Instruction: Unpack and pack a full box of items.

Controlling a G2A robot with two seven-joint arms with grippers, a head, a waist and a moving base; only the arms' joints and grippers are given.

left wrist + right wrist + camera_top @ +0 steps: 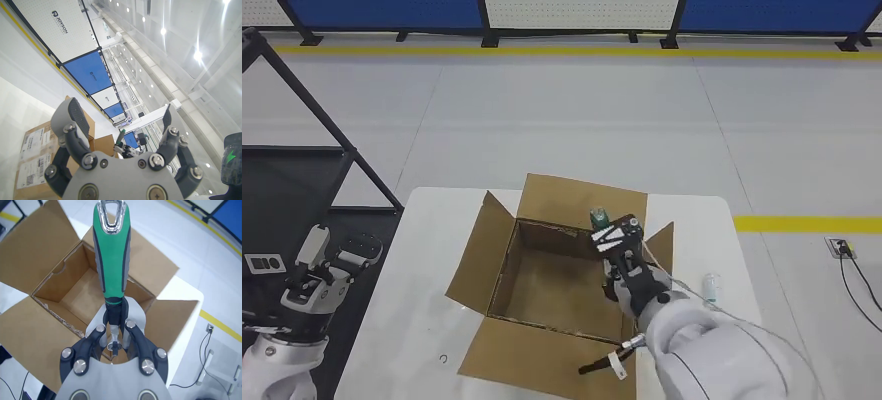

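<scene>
An open cardboard box (504, 240) stands on the white table (427, 300) with all flaps folded out; its inside shows bare cardboard (75, 294). My right gripper (610, 240) hangs over the box's far right corner, shut on a green-and-grey handled ratchet tool (111, 256). The tool's handle points away from the wrist and its metal head sits between the fingers (124, 313). My left gripper (121, 106) is off the table's left edge, pointing upward, open and holding nothing (337, 250). The box's labelled side (37, 151) shows beside it.
A small white object (710, 288) lies on the table right of the box. A black part of my right arm with a white tag (604, 365) hangs over the near flap. A black frame (302, 170) stands left of the table. A small ring (444, 358) lies near the front left.
</scene>
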